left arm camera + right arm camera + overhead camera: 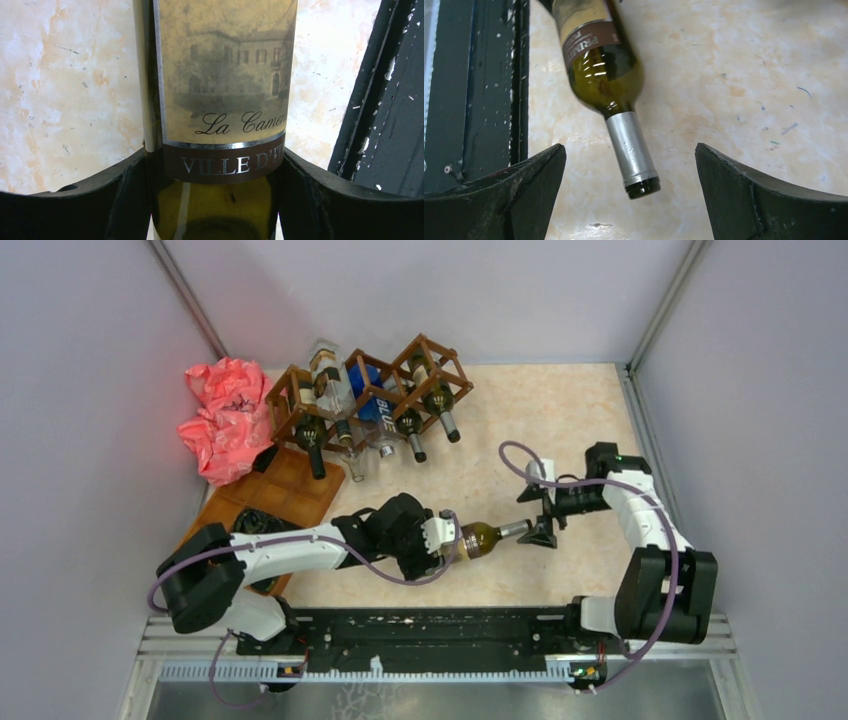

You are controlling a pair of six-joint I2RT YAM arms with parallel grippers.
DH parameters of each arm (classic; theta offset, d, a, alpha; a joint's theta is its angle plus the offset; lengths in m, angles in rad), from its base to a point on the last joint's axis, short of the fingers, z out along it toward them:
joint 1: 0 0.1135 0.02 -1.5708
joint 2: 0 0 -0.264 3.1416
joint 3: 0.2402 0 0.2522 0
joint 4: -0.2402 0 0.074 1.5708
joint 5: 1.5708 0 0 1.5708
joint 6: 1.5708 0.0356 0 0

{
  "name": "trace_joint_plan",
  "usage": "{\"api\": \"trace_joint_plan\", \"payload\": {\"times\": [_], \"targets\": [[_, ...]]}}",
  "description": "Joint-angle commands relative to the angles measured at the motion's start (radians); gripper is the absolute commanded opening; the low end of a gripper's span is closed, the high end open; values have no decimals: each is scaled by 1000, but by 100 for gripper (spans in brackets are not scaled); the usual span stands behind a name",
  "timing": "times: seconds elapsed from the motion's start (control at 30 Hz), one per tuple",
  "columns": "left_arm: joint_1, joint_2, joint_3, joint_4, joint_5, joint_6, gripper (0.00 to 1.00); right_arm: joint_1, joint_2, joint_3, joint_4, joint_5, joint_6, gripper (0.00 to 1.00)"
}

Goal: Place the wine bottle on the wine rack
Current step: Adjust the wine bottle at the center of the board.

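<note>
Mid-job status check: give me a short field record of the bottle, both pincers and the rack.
wine bottle: lying roughly level, neck toward the right arm, not yet on the rack
left pincer: shut on the bottle's body near the label's lower edge
right pincer: open, fingers either side of the neck, not touching
wine rack: at the far left, several bottles already in it
nearby: pink bag, brown tray beside the rack
</note>
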Motion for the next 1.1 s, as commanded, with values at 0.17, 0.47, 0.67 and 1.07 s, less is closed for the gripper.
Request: {"api": "trace_joint_plan", "payload": {"times": [0.17,0.47,0.67,1.07], "targets": [[3,-52,19,71,27,77,0,126,76,8,-107,58,-287,92],[3,-37,53,55,48,102,0,353,50,-53,229,236,121,78],[3,-37,51,61,49,102,0,414,57,-81,358,352,261,61],[3,-47,43,66,47,103,0,439,53,-91,381,379,273,45]]}}
